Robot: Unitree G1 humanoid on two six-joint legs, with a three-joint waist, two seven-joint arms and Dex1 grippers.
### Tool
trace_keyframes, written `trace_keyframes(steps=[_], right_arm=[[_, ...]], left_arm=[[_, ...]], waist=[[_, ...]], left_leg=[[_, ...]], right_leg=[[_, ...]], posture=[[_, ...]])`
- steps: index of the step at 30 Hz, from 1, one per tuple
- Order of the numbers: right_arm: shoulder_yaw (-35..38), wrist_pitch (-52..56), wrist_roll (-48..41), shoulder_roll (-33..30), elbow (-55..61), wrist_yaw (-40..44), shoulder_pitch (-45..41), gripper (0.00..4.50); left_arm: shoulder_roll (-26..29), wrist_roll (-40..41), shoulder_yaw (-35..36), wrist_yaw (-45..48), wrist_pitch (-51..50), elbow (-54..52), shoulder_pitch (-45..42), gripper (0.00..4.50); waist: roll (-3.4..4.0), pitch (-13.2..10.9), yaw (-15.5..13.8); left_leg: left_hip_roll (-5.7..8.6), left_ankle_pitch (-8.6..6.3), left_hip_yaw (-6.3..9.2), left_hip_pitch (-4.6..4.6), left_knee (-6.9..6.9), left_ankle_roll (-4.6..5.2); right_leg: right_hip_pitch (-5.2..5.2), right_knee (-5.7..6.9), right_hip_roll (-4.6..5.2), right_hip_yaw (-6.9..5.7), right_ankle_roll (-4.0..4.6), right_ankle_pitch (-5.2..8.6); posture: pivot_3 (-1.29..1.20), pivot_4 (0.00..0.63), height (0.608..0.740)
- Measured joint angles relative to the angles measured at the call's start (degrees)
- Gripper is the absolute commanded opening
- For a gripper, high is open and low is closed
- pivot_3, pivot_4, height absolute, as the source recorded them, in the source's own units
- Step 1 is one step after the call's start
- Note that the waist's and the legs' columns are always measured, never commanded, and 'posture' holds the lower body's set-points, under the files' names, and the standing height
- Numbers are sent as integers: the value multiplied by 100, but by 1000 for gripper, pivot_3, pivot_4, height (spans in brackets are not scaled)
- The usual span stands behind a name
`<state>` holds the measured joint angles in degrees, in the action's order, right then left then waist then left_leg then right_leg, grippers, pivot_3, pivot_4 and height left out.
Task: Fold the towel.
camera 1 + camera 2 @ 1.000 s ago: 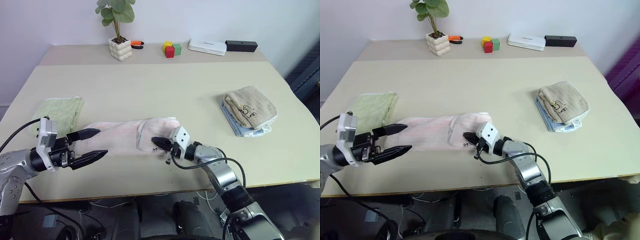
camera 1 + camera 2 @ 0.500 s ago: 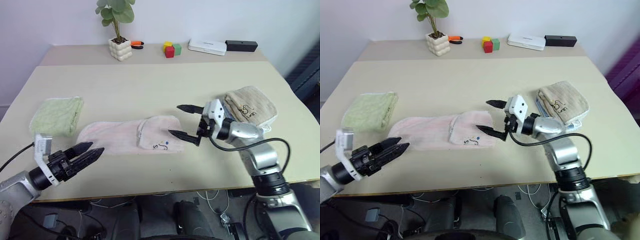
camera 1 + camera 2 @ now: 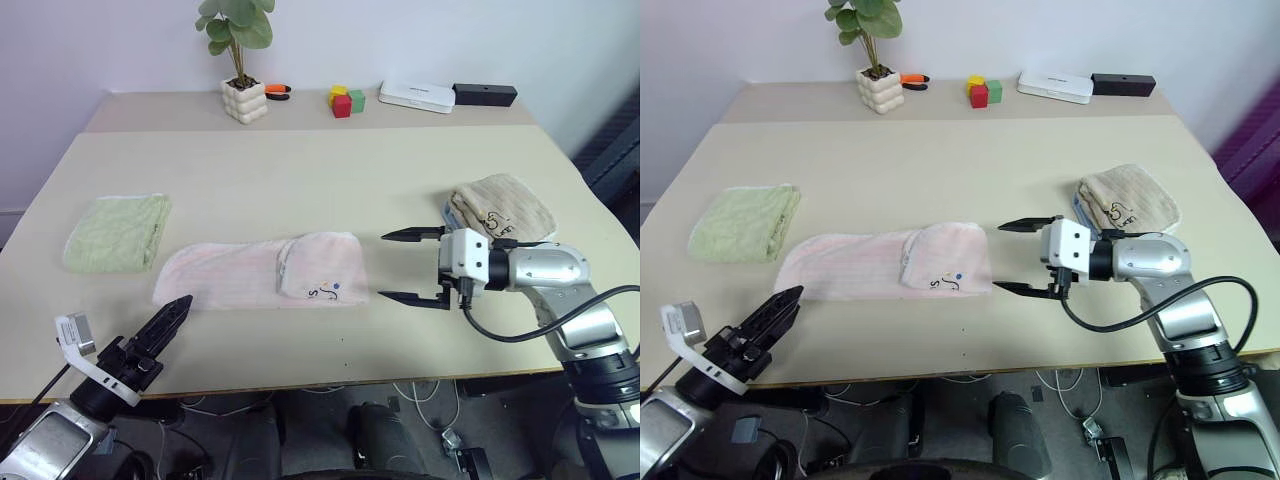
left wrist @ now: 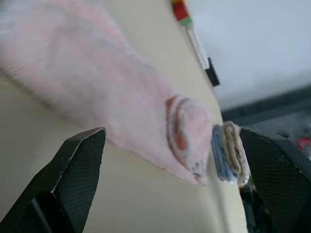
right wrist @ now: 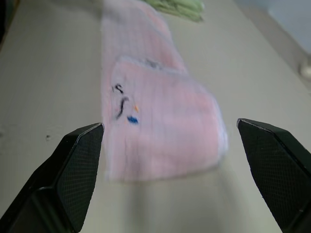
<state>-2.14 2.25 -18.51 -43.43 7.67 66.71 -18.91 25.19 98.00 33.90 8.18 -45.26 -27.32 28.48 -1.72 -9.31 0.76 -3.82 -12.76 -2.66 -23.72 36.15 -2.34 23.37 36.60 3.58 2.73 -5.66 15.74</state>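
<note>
towel (image 3: 262, 276): flat on table | right gripper (image 3: 411, 266): just beside, spread wide

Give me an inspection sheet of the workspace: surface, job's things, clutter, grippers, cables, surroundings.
Surface: beige table, flat.
Job's things: pink towel lies flat, its right end folded over, mark up.
Clutter: green towel at left; tan towel on a blue-white one at right; potted plant, colour blocks, white box, black box at the far edge.
Grippers: left gripper open, near the front edge; right gripper open, empty, right of the pink towel.
Cables: black cable along the right arm.
Surroundings: white wall behind.
</note>
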Motion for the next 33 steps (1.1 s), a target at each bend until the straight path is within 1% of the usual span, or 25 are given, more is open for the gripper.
trace_keyframes(steps=[9,11,16,21,24,31,33], right_arm=[[46,119,-38,38,214,-199,223,4478],[46,119,-34,38,221,-233,238,4478],[45,119,-27,40,220,-283,251,4478],[-4,123,20,142,219,-354,180,4478],[-75,122,38,165,219,-358,140,4478],[-164,128,148,188,208,-384,52,4478],[-167,129,151,189,208,-398,37,4478]], left_arm=[[-362,905,-390,-1110,584,248,-410,4500],[-519,1025,-410,-1300,728,258,-451,4500],[-756,1060,-636,-1574,885,253,-327,4500],[-944,1234,-613,-1749,1155,286,-233,4500],[-946,1180,-582,-1781,1319,399,-385,4500],[-940,1008,-506,-1967,1590,899,-1088,4500],[-941,1011,-497,-1970,1600,937,-1120,4500]], waist=[[0,0,-6],[0,0,-5],[0,0,-7],[0,0,-9],[2,1,-16],[9,5,-18],[10,5,-13]], left_leg=[[2,0,-2,2,0,0],[2,0,-3,2,0,0],[3,0,-2,2,0,0],[3,-1,-2,2,0,-1],[3,0,-1,3,0,-1],[4,0,-2,4,-1,-1],[5,-1,-3,10,-1,-1]], right_leg=[[-19,-26,4,1,5,-3],[-22,-31,4,1,7,-4],[-23,-33,4,1,7,-5],[-23,-36,4,0,8,-5],[-25,-40,4,0,10,-6],[-29,-43,3,0,12,-7],[-36,-44,4,0,12,-7]], posture=[[0,150,740],[0,150,740],[0,150,740],[0,150,740],[0,150,740],[0,150,740],[0,150,740]])
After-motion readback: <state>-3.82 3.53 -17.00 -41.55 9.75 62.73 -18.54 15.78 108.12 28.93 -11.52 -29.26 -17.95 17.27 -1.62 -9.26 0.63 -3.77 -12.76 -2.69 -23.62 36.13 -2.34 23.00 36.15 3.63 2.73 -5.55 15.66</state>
